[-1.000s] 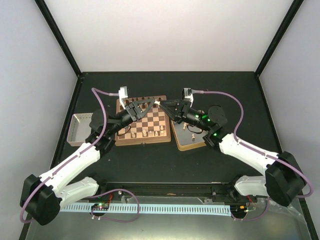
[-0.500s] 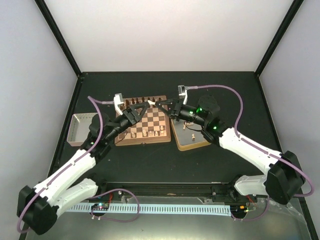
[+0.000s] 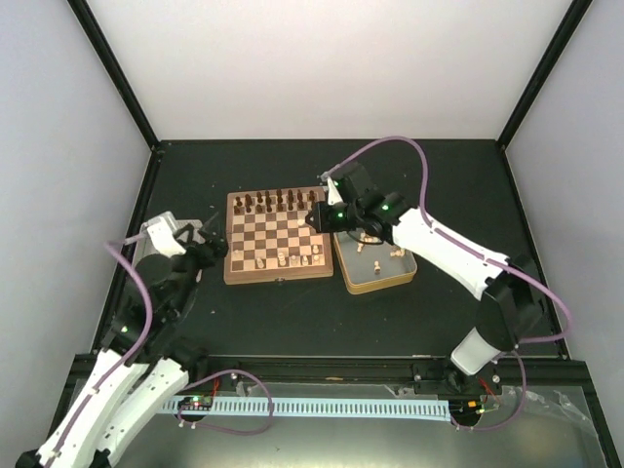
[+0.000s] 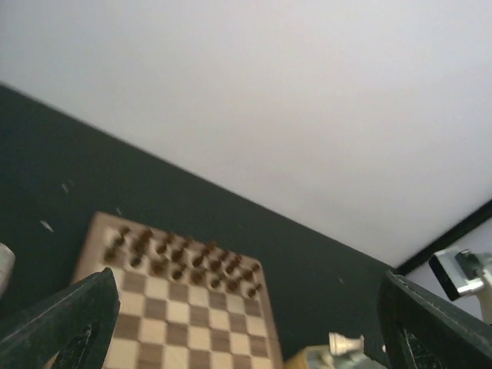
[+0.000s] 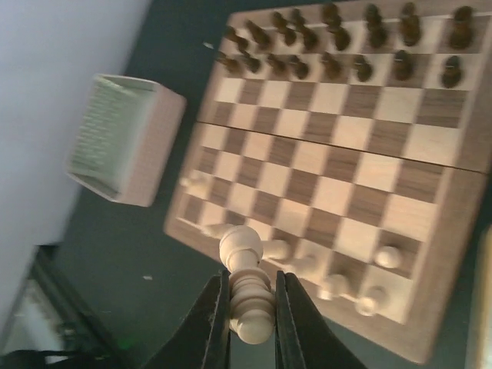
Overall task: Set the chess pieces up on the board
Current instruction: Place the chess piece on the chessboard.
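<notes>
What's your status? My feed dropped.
Right hand shut on a pale chess piece, at right edge of the board. Left hand open, empty, off the board. Nothing seen blocking.

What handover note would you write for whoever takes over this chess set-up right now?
Left gripper open, empty, just left of the board.
Right gripper shut on a pale piece above the board.
Done: dark pieces stand on the far two rows; a few pale pieces stand on the near rows.
Left: place the held piece, then those in the tin.
</notes>
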You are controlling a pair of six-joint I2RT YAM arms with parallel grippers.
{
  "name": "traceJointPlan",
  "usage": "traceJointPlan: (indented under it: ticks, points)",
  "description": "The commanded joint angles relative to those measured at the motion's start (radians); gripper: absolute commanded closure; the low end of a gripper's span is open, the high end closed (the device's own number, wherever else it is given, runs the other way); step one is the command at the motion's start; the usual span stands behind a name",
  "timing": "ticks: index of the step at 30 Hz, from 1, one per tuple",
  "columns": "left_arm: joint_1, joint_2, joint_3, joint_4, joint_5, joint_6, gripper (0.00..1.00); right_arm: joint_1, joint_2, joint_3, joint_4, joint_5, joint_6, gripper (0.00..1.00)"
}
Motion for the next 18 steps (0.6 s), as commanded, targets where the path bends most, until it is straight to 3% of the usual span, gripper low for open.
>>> traceJointPlan:
  ticks: [1, 9, 18]
  points:
    - [0.007, -0.093, 0.097, -0.142, -0.150, 0.240, 0.05, 0.021, 0.077, 0.127, -0.249, 0.175, -0.166, 0.99]
    - [0.007, -0.166, 0.107, -0.207, -0.181, 0.384, 0.01, 0.084, 0.269, 0.341, -0.419, 0.287, -0.223, 0.99]
    - [0.008, -0.181, 0.078, -0.219, -0.174, 0.396, 0.01, 0.206, 0.468, 0.634, -0.603, 0.356, -0.250, 0.98]
